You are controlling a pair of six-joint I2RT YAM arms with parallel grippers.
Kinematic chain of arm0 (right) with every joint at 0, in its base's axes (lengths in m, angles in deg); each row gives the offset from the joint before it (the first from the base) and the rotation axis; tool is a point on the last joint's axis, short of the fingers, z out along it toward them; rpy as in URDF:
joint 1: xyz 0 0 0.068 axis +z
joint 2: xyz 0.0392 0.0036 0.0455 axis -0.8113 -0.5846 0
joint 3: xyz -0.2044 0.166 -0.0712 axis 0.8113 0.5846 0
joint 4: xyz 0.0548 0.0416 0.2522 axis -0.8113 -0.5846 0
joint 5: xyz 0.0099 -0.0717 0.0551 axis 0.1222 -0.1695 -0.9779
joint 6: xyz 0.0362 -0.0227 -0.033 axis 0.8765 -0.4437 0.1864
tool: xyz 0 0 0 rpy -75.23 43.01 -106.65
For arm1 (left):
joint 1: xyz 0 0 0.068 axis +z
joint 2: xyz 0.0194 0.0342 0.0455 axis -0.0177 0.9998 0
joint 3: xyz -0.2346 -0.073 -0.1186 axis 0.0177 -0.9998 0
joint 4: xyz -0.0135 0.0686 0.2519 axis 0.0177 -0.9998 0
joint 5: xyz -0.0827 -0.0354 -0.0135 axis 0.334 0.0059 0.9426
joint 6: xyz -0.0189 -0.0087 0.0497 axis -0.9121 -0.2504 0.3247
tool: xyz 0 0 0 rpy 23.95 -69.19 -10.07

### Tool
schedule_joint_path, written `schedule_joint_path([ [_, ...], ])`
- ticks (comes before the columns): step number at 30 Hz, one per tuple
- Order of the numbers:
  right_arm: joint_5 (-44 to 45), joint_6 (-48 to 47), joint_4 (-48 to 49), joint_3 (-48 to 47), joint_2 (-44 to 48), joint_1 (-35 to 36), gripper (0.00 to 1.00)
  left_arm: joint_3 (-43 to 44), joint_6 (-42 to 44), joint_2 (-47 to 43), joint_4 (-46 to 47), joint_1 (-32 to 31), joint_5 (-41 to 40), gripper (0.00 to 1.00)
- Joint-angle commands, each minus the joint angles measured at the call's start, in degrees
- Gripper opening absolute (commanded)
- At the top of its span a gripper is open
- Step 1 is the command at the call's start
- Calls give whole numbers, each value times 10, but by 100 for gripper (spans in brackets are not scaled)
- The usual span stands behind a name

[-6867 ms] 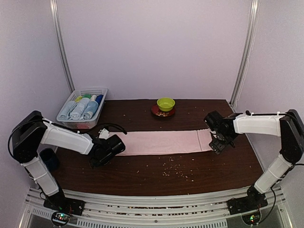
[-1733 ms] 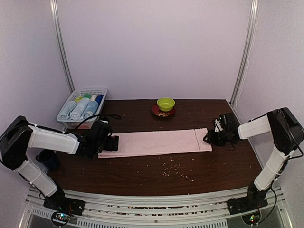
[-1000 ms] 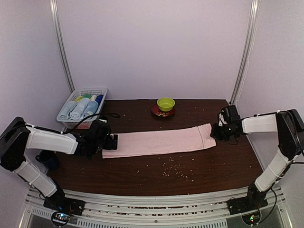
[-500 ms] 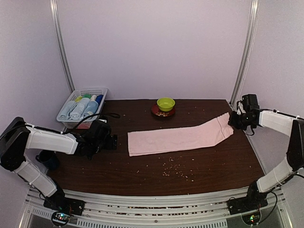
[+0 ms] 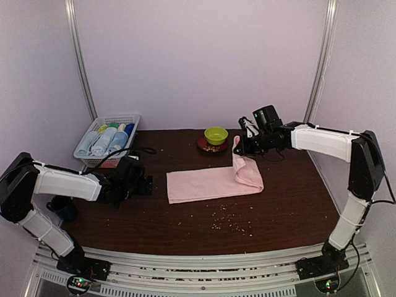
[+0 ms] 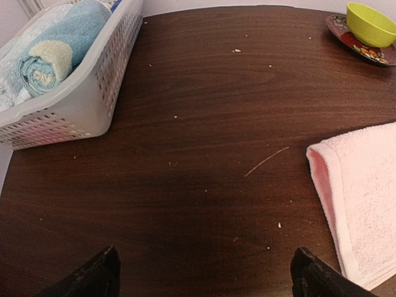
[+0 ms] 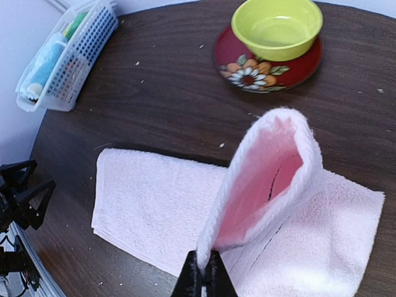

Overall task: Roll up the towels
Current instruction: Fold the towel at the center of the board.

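Observation:
A pale pink towel (image 5: pixel 201 184) lies lengthwise across the middle of the dark table. My right gripper (image 5: pixel 239 146) is shut on its right end, which it holds raised and folded back to the left over the rest. In the right wrist view the pinched edge (image 7: pixel 266 173) stands up as an open loop above the gripper (image 7: pixel 203 279). My left gripper (image 5: pixel 143 184) rests open just left of the towel, touching nothing. Its wrist view shows both fingertips (image 6: pixel 105 275) wide apart and the towel's left end (image 6: pixel 362 204) at the right. A rolled light blue towel (image 6: pixel 55 43) lies in the basket.
A white mesh basket (image 5: pixel 127 119) with several rolled towels stands at the back left. A green bowl (image 5: pixel 216 134) sits on a red flowered plate (image 5: pixel 203 146) at the back centre, close to the right gripper. Crumbs (image 5: pixel 226 219) dot the table in front.
The right gripper first dragged the towel rightward, then lifted its right end and swung it back left over the rest. The left gripper has moved a little to the left and now stays open there.

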Motion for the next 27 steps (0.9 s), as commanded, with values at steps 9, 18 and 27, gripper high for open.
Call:
schedule_joint_path([
  [9,-36,17,-1,-135,-134,96,0,2,4,-8,3,1,-12,98],
  [18,-50,29,8,-186,-179,126,0,2,3,-10,1,1,-13,98],
  [27,-56,25,-6,-206,-201,140,0,2,3,-9,0,1,-13,98],
])
